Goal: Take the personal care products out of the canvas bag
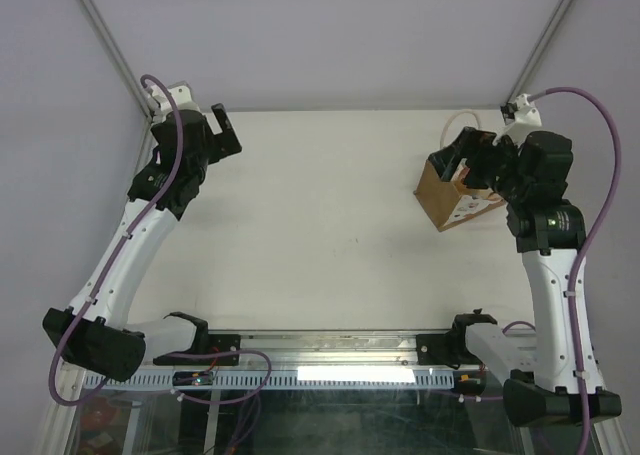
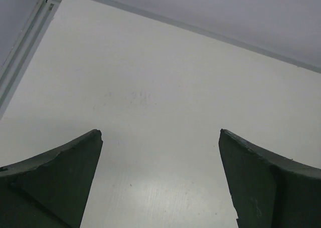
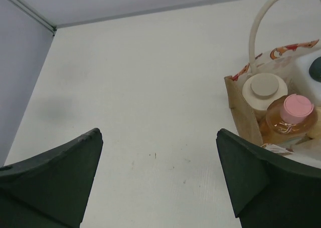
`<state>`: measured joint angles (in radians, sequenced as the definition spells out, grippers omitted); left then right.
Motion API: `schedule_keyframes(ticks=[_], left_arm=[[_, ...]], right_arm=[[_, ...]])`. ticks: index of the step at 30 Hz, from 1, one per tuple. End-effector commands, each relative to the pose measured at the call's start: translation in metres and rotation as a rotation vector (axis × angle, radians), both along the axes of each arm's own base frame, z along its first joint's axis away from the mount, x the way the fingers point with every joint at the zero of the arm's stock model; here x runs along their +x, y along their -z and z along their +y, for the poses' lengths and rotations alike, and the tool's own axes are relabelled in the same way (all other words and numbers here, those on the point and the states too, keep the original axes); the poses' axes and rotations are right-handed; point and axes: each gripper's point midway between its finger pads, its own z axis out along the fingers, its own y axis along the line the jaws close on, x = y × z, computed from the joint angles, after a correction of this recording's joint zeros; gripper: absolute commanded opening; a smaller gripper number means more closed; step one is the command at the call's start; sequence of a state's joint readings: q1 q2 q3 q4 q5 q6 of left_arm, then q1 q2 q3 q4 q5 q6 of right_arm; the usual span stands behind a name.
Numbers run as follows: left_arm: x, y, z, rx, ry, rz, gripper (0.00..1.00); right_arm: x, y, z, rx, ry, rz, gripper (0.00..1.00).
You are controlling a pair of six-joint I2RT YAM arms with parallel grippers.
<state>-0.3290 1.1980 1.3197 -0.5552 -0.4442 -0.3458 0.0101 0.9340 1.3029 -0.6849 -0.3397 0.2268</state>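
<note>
The canvas bag [image 1: 452, 203] stands at the far right of the table, brown with a cream loop handle [image 3: 257, 32] and red-and-white print. In the right wrist view its wall [image 3: 242, 110] is at the right edge, and inside it are a cream bottle [image 3: 265, 87], a peach-orange bottle with a pink cap [image 3: 295, 111] and part of a white bottle with a dark cap [image 3: 312, 67]. My right gripper [image 3: 159, 133] is open and empty, above the bag's left edge [image 1: 455, 160]. My left gripper [image 2: 160, 133] is open and empty over bare table at the far left [image 1: 232, 130].
The white table [image 1: 330, 205] is closed in by grey walls at the back and both sides. A metal rail [image 1: 330, 345] with cables runs along the near edge between the arm bases.
</note>
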Motion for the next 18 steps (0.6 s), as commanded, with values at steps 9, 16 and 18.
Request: schedule_keyframes(ticks=[9,16,18], left_arm=[[0.032,0.050,0.048,-0.081,-0.121,0.030,0.99],[0.046,0.056,0.051,-0.149,-0.061,-0.011,0.99],[0.051,0.055,0.050,-0.163,-0.043,-0.021,0.99]], right_arm=[[0.042,0.080,0.016,-0.085,0.054,0.184,0.99],[0.083,0.113,0.021,-0.143,0.139,0.283,0.99],[0.097,0.120,0.020,-0.157,0.174,0.305,0.99]])
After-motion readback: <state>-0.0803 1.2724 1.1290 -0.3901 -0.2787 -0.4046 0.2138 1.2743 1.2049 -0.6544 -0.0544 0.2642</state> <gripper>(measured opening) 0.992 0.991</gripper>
